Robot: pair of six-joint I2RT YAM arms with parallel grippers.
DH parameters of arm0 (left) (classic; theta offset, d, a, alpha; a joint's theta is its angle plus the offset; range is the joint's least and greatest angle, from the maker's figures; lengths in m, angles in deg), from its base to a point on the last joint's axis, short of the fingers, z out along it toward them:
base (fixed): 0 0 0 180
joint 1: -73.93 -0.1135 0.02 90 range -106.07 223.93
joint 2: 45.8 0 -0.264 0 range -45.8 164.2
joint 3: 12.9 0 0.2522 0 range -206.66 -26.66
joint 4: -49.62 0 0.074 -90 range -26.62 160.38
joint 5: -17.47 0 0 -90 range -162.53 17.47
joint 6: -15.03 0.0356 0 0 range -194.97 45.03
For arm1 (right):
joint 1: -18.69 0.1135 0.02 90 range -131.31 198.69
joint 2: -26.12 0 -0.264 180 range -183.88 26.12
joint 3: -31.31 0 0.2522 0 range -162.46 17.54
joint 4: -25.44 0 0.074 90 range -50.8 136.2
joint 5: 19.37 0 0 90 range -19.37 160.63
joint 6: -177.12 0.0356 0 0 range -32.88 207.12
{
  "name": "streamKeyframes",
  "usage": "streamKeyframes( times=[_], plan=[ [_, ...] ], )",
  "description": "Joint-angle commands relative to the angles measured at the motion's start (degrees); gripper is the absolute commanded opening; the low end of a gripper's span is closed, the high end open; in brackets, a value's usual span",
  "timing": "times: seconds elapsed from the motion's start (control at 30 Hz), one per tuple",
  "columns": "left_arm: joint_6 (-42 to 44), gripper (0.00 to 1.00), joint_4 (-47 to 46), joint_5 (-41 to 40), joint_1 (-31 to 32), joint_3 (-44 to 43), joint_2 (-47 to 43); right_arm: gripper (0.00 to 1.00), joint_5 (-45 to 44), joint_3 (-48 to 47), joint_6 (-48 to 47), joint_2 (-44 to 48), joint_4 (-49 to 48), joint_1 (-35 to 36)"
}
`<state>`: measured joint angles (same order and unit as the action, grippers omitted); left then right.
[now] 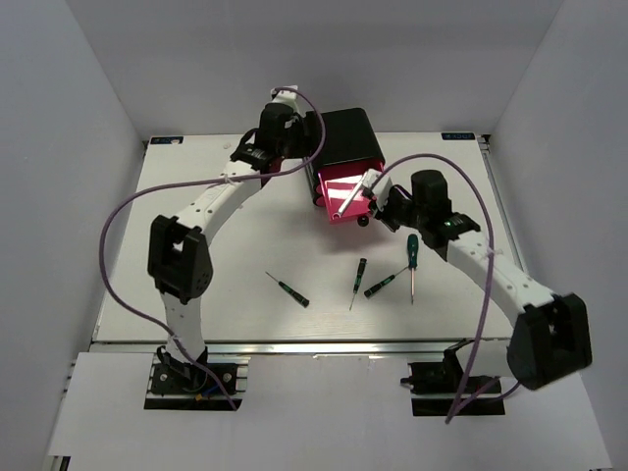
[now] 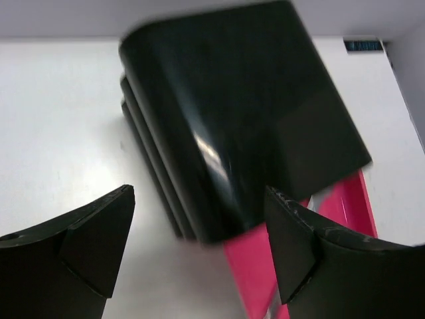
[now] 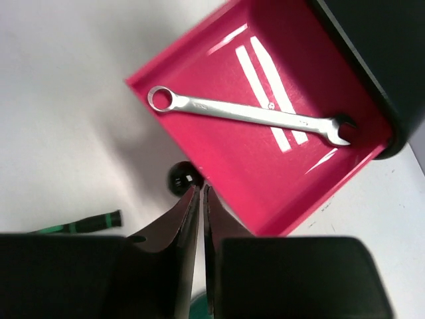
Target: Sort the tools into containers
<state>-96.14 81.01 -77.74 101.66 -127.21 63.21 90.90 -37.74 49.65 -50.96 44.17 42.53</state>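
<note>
Caution: your right pincer [image 3: 201,194], fingers pressed together and empty, is crowding the knob [image 3: 182,178]; your left pincer [image 2: 199,199] is gaping wide. A glancing push is risking skewing the drawer [image 3: 226,173].

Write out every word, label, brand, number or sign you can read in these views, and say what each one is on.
No text can be read in any view.
Blue label strip at the far right corner of the table: too small and blurred to read.
Matching strip at the far left corner: too small to read.
Faint mark on the silver wrench: unreadable.
Black box and pink drawer: no marking shows.
</note>
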Motion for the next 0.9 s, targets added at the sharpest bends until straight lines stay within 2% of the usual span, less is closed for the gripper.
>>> streamKeyframes(
  times=[0.0, 0.1, 0.2, 0.37, 0.47, 0.57, 0.73, 0.87],
  plan=[
    [6.1, 0.88, -6.0, -2.4, -1.2, -7.9, 5.6, 0.13, 5.1, 1.1, 4.5, 7.4, 3.0, -0.3],
    [7.8, 0.9, -14.7, -2.9, -2.1, -10.9, 10.7, 0.16, 6.6, 2.9, 8.5, 10.4, 4.9, -0.3],
    [4.9, 0.92, -22.7, -4.5, -3.5, -12.5, 14.3, 0.2, 6.4, 5.7, 11.9, 12.7, 4.5, -0.3],
    [-2.4, 0.92, -26.3, -3.8, -5.1, -24.1, 25.4, 0.22, 6.4, 9.0, 16.8, 14.5, 3.6, -0.3],
    [-5.8, 0.93, -31.1, -3.8, -5.7, -25.8, 28.5, 0.22, 6.5, 11.3, 17.9, 15.6, 2.9, -0.3],
    [-9.6, 0.93, -30.6, -2.8, -6.7, -29.3, 31.9, 0.22, 5.6, 14.1, 18.4, 16.1, 2.0, -0.3],
    [-13.2, 0.91, -31.6, 4.7, -8.3, -29.4, 34.0, 0.21, 5.9, 17.7, 17.9, 15.4, 1.3, -0.3],
    [-14.1, 0.88, -33.4, 11.0, -9.2, -28.5, 34.1, 0.2, 3.3, 20.8, 16.9, 13.0, -4.2, -0.3]
  ],
)
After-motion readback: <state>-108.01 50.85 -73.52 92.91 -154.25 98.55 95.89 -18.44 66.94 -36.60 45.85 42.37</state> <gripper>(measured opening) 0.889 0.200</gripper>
